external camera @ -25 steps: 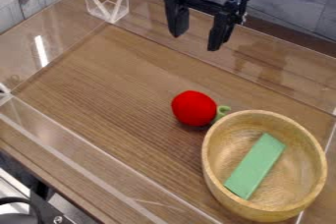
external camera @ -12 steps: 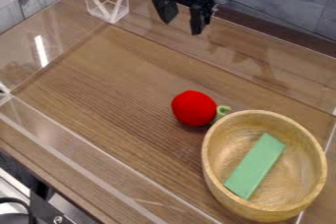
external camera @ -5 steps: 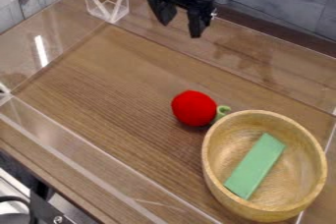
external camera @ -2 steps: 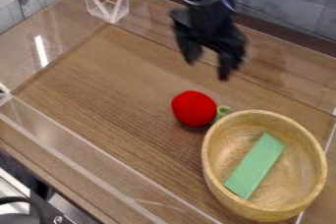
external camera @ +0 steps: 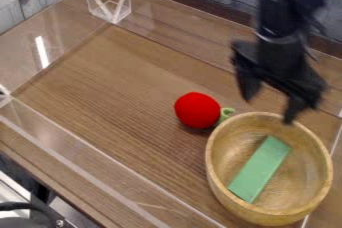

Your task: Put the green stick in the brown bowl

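Observation:
The green stick is a flat light-green bar lying inside the brown bowl, a round tan wooden bowl at the front right of the table. My gripper is black and hangs open above the bowl's far rim, with its fingers spread apart and nothing between them. It is motion-blurred. It is clear of the stick and the bowl.
A red ball with a small green stem lies just left of the bowl. Clear acrylic walls fence the wooden table, with a clear bracket at the back left.
My gripper has swung from the back centre of the table forward and to the right, and now hovers over the bowl's far rim. The stick, bowl and ball have not moved.

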Action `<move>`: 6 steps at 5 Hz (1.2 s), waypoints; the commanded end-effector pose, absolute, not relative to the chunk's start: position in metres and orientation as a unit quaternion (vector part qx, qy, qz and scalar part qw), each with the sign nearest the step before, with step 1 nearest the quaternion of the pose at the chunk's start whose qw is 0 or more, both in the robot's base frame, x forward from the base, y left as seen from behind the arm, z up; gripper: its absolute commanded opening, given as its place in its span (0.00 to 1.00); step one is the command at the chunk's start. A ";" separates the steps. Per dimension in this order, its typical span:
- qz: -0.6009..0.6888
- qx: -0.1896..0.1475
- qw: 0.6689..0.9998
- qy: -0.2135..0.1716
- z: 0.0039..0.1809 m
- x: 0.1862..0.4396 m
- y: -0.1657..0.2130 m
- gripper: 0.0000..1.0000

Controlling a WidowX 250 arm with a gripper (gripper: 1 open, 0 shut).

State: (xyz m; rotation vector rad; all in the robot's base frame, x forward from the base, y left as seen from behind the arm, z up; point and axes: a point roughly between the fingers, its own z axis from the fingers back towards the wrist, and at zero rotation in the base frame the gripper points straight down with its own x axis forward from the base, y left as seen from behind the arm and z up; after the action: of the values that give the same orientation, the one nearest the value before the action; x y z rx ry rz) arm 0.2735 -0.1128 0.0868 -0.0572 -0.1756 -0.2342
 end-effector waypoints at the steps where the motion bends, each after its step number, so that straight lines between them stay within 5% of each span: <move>1: -0.108 -0.033 0.989 -0.095 0.090 0.281 -0.141 1.00; 3: -0.116 -0.013 0.992 -0.048 0.051 0.270 -0.146 1.00; 6: -0.148 0.004 0.989 -0.017 0.036 0.261 -0.150 1.00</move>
State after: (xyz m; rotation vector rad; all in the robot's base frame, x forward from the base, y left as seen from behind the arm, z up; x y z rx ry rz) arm 0.2602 -0.1422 0.0315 0.0128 -0.0134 -0.2696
